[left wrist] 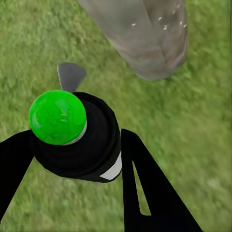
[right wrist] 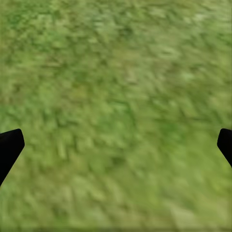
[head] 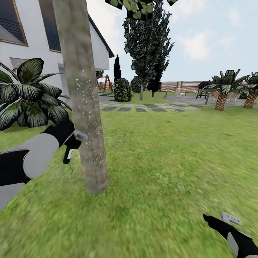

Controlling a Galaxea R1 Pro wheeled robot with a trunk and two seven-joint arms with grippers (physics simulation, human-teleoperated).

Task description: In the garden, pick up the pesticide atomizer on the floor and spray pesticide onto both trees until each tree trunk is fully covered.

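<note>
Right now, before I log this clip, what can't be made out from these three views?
- Head view: the left gripper hides its own fingertips and part of the bottle; the trunk's far side is unseen.
- Head view: the trunk's top is cut off by the edge.
- Left wrist view: the bottle is seen end-on, its label mostly hidden.
- Right wrist view: blurred grass; the right gripper fingertips barely enter.
</note>
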